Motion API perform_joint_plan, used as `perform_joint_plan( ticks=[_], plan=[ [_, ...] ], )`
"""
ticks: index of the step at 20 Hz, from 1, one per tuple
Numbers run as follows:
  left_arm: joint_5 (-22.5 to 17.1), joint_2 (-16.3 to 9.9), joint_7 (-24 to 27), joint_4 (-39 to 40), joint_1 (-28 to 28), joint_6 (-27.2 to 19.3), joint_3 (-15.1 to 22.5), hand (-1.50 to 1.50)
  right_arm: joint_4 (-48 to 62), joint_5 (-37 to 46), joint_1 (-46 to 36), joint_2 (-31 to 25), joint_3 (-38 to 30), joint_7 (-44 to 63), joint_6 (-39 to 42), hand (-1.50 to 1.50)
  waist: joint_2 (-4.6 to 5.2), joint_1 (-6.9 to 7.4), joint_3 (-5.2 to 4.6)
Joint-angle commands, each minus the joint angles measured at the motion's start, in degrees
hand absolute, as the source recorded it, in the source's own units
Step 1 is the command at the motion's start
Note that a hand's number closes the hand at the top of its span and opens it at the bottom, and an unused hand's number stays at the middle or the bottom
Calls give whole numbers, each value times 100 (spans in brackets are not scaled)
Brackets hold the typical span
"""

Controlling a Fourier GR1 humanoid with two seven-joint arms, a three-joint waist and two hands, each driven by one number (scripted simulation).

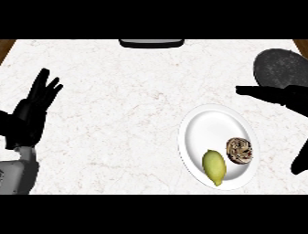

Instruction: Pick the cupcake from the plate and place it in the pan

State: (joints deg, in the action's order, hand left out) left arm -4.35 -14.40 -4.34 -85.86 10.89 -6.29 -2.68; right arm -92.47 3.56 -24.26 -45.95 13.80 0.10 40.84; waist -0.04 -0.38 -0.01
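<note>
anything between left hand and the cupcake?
Head view: only bare counter and the plate's white rim separate the left hand from the cupcake.

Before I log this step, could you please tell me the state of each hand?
Left hand: open, fingers up, holding nothing.
Right hand: open beside the plate, holding nothing.

The left hand (pixel 31 107) rests open at the left edge, fingers straight and pointing up, its grey forearm (pixel 9 176) rising from below. The right hand (pixel 298 103) reaches in from the right, fingers extended leftward.
</note>
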Motion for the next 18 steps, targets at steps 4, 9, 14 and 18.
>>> perform_joint_plan(
  ticks=[4, 9, 14, 18],
  plan=[
    [4, 78, 211, 763, 501, 197, -171, 0, 304, 829, -19, 396, -128, 98, 226, -150, 12, 28, 0],
    [110, 117, 99, 311, 232, 135, -164, 0, 793, 1478, 43, 681, 49, -436, 383, -150, 11, 59, 2],
    [177, 138, 18, 175, 197, 153, -214, 0, 539, 1799, 212, 935, 20, -490, 644, -150, 1, 41, 1],
    [350, 313, 46, 452, 571, 12, -147, 0, 854, 2318, 77, 983, 38, -969, 695, -150, 6, 36, 1]
  ],
)
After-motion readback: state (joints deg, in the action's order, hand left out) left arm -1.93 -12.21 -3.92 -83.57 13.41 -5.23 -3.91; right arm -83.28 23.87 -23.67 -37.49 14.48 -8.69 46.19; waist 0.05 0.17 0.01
